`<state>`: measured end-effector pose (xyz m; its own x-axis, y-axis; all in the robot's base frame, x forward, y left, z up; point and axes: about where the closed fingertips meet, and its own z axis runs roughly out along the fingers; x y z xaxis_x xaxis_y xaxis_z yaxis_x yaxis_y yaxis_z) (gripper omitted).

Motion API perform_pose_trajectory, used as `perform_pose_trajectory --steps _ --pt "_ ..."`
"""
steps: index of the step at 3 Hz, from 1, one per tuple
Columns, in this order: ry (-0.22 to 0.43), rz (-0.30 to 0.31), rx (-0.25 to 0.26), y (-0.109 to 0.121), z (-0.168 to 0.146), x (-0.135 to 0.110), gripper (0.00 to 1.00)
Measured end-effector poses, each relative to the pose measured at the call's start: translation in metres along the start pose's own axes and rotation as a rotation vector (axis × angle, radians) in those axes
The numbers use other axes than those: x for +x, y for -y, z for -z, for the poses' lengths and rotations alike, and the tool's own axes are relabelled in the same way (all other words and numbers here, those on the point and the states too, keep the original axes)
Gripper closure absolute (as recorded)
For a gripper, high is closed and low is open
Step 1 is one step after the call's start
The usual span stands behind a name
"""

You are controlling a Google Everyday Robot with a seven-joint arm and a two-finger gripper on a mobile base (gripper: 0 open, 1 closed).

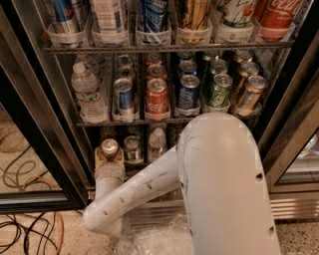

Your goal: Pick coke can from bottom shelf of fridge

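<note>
The coke can, dull red with a silver top, stands at the left front of the fridge's bottom shelf. My gripper reaches up from my white wrist just under it. One beige finger shows on each side of the can, closed against it. A silver-topped can and a short clear bottle stand to its right in the same row. My white arm hides the right half of this shelf. The fridge has a black door frame and a ribbed steel base panel.
The rack above holds a water bottle, a brighter red can, and blue, green and gold cans. The top rack holds tall cans, with an orange-red Coca-Cola can among them. Cables lie on the floor at left; crumpled clear plastic lies below.
</note>
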<state>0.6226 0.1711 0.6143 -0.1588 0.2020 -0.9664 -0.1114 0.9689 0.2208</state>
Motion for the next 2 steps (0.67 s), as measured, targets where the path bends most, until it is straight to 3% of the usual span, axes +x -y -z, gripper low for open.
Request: perform_pose_trajectory --steps 1,2 --pt "0.034 -0.01 -0.071 -0.01 0.024 -0.025 1.0" --pt "0.035 -0.027 -0.172 -0.02 0.047 -0.047 1.0"
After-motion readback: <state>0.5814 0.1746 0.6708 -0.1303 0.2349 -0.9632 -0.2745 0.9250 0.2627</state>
